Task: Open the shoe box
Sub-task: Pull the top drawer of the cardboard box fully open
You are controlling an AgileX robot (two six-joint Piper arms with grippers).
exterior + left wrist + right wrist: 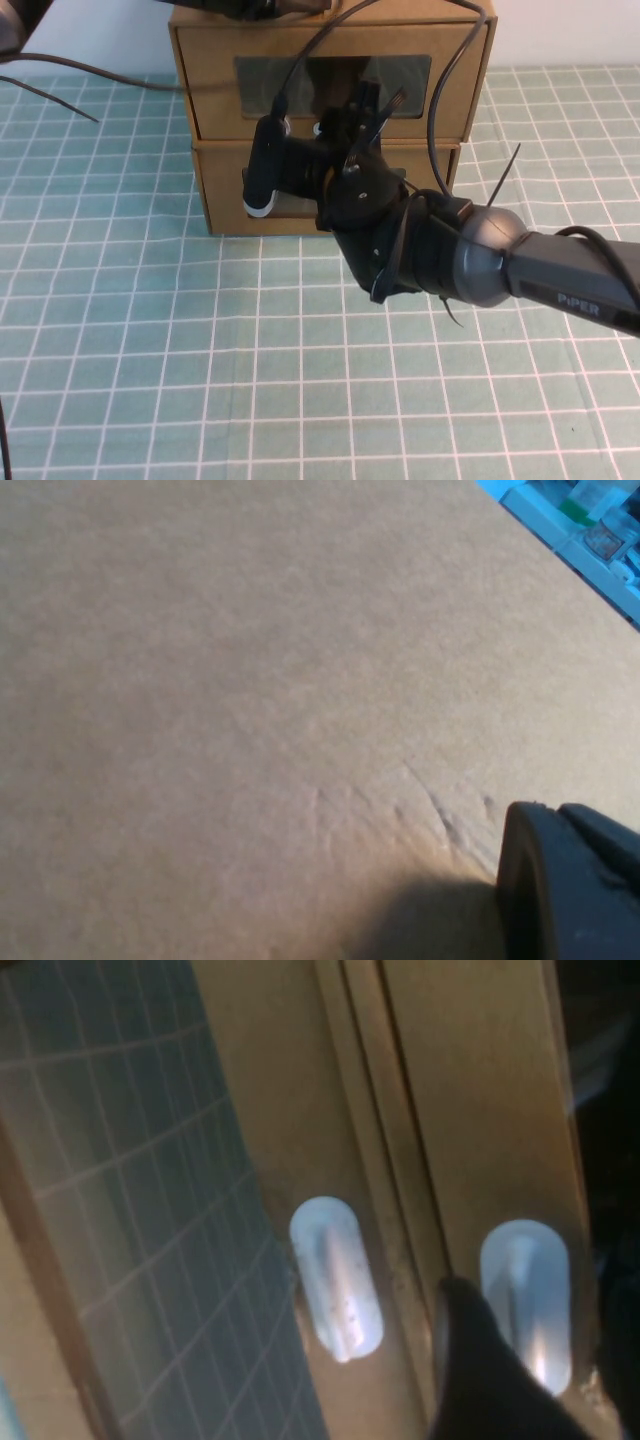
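Two brown cardboard boxes stacked at the far middle of the table: upper shoe box (210, 85) on lower shoe box (222, 195), each with a window in its front. Both fronts look flush, with no gap showing. In the right wrist view, two white oval tabs (335, 1275) sit on the cardboard, one on either side of a seam.

The right gripper (375, 105) is up against the front of the stack, around the upper box's window. Can't tell whether it is open or closed, or whether it is gripping anything.

The left gripper (255, 8) is at the top of the upper box, mostly cut off. Its wrist view shows mostly plain cardboard close up, so its state can't be told either.

A green grid mat (150, 350) covers the table. Black cables (60, 65) trail off on the robot's left.
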